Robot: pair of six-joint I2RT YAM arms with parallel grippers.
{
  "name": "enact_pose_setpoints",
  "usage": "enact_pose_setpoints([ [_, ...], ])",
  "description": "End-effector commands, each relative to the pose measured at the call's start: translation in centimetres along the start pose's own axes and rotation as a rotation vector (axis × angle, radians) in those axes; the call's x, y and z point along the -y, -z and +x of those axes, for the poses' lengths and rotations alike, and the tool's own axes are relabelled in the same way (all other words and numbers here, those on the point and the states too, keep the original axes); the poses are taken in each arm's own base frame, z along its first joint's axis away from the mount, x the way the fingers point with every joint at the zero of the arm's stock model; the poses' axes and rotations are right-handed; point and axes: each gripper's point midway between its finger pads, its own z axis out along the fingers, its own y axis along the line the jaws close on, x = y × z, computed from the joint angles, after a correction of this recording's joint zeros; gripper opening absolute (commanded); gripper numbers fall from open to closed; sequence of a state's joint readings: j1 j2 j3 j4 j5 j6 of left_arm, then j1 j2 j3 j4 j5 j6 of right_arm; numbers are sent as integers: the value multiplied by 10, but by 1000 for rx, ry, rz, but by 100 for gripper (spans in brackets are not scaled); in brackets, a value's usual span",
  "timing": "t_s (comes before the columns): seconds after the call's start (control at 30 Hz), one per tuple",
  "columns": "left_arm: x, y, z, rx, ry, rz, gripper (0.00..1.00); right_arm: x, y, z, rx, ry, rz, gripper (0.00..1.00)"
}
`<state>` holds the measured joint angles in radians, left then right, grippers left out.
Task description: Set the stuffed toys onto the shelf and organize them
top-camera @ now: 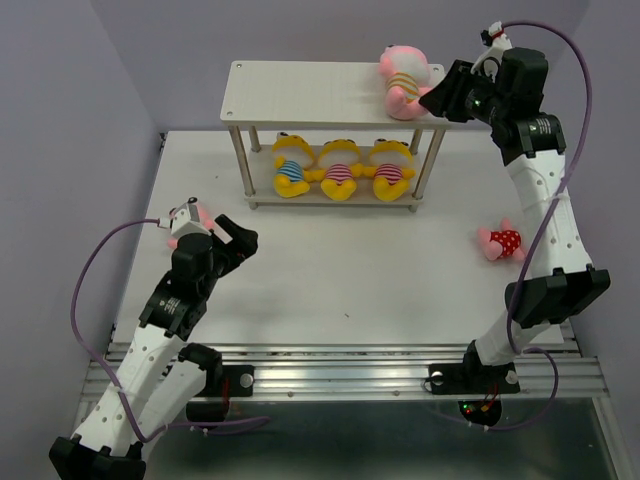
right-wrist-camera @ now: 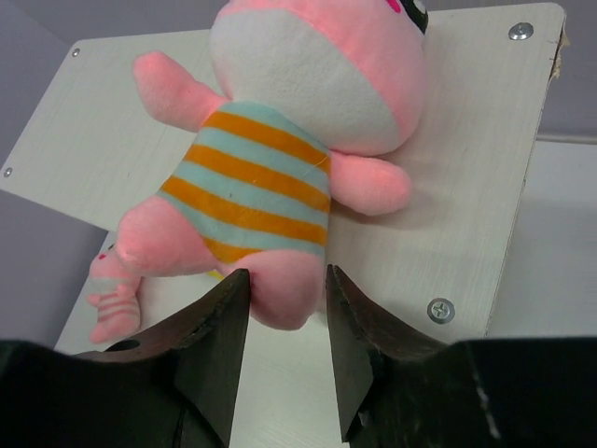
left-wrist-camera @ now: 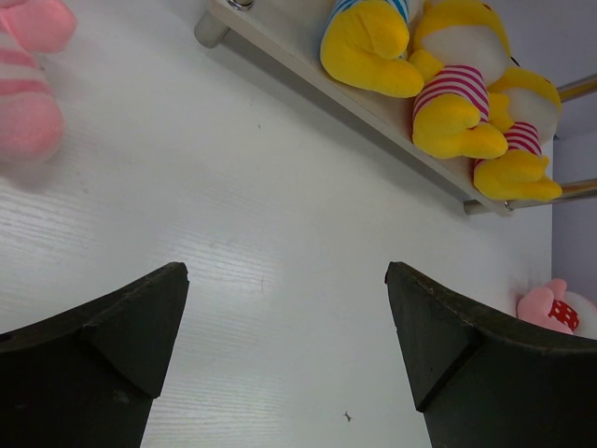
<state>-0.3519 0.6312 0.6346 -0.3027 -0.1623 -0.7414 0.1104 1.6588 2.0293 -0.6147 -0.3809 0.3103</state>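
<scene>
1. Top external: A pink toy in orange stripes lies at the right end of the shelf's top board, with the right gripper at its side. 3 yellow toys sit in a row on the lower board. A pink polka-dot toy lies on the table. A pink-striped toy lies just beside the left gripper.
2. Left wrist: The left gripper's jaws stand wide apart over bare table, holding nothing.
3. Right wrist: The right gripper's jaws, partly parted, flank the orange-striped toy's foot. Whether they press it cannot be told.
</scene>
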Motion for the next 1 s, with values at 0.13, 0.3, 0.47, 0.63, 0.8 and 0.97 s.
enact_pose_setpoints([
  [0.13, 14, 4, -15, 51, 0, 49, 99, -9, 26, -36, 127, 39, 32, 52],
  [0.3, 14, 5, -15, 50, 0, 52, 99, -11, 33, -40, 141, 50, 37, 61],
  [0.47, 15, 4, -15, 47, -2, 55, 99, -8, 46, -43, 166, 48, 85, 100],
  [0.63, 16, 5, -14, 46, -3, 63, 99, 7, 75, -42, 207, 12, 224, 100],
  [0.8, 18, 7, -13, 39, -3, 80, 99, 38, 111, -13, 212, -63, 425, 100],
  [0.97, 22, 6, -7, 12, -11, 107, 99, 99, 149, 45, 198, -197, 764, 100],
])
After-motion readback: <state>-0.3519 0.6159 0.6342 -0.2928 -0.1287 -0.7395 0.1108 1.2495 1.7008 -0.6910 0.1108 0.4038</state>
